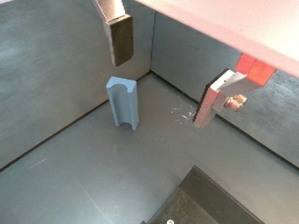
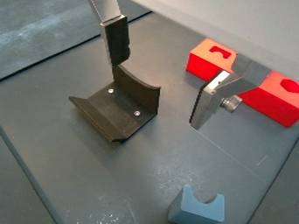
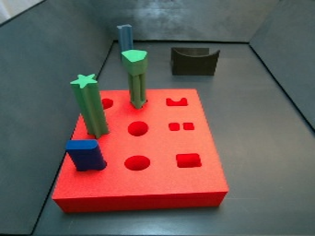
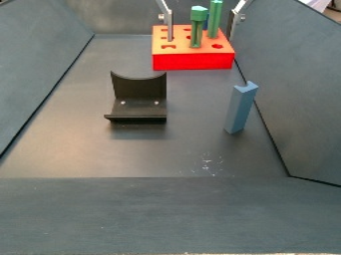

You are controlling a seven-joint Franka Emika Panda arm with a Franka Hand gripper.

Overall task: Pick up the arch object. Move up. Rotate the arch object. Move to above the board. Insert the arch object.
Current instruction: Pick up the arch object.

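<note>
Slate-blue arch object (image 4: 241, 108) stands upright at right of frame, well apart from the board (image 4: 193, 57). Gripper (image 1: 167, 74), spread empty, hovers above. Likely rigid, light; grasp its flat sides.

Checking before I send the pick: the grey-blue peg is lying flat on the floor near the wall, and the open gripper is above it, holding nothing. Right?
Not quite: the grey-blue peg stands upright on the floor near the wall, not flat, as both side views show. The rest holds: in a wrist view the gripper is open above it, with nothing between its fingers.
</note>
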